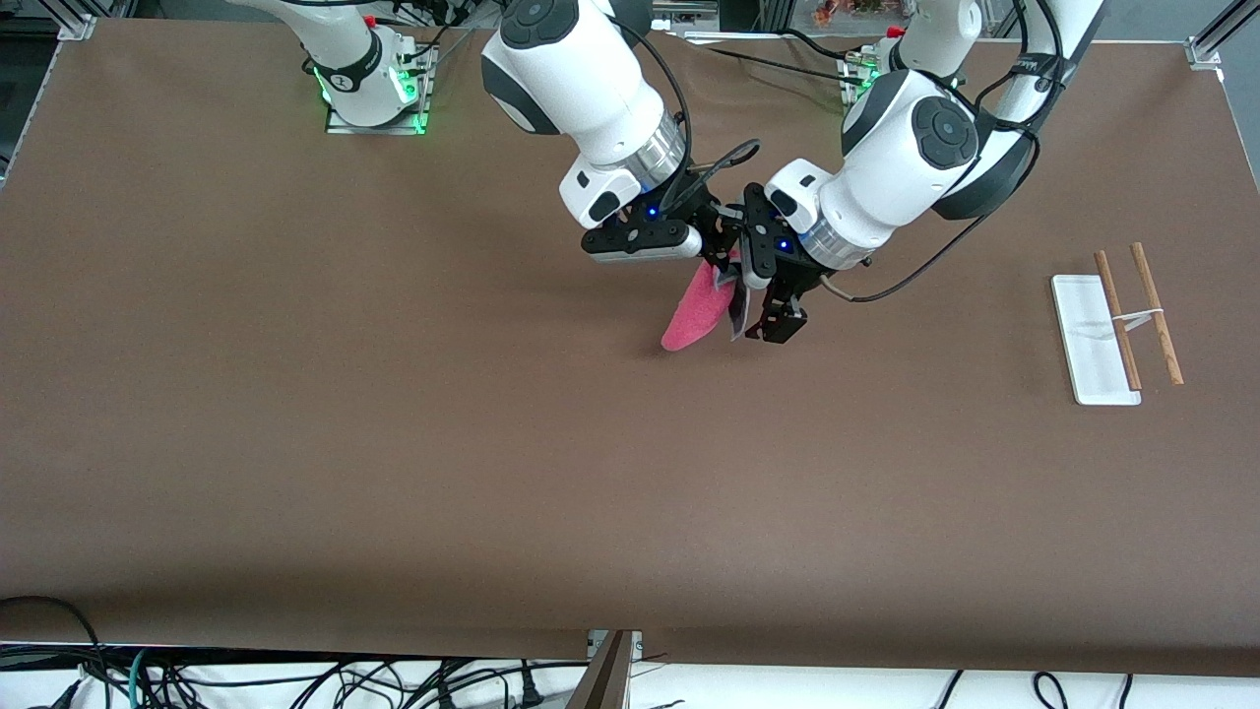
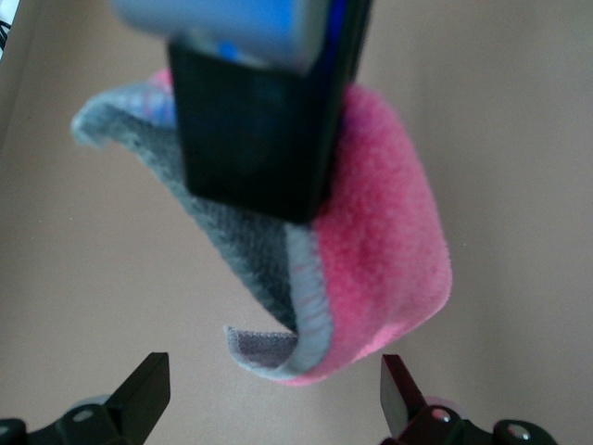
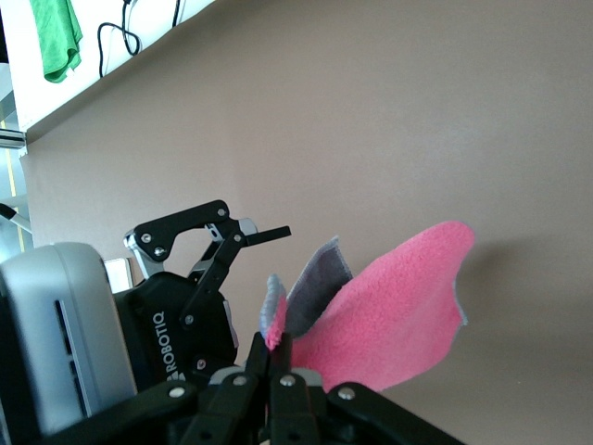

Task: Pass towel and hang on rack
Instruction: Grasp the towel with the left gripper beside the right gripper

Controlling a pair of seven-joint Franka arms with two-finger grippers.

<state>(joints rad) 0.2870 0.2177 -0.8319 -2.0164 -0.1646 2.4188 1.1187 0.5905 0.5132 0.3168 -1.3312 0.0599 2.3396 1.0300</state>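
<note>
Pink towel hangs pinched in right gripper, beside spread-fingered left gripper.

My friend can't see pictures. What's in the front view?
Two robot arms meet above a brown table. The right claw pinches a pink towel that hangs down; the left claw is open beside it. A rack stands off to the left arm's side.

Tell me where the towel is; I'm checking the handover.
The towel hangs above mid-table, pinched in the right gripper, with the open left gripper around it; the rack stands off to the left arm's side.
</note>
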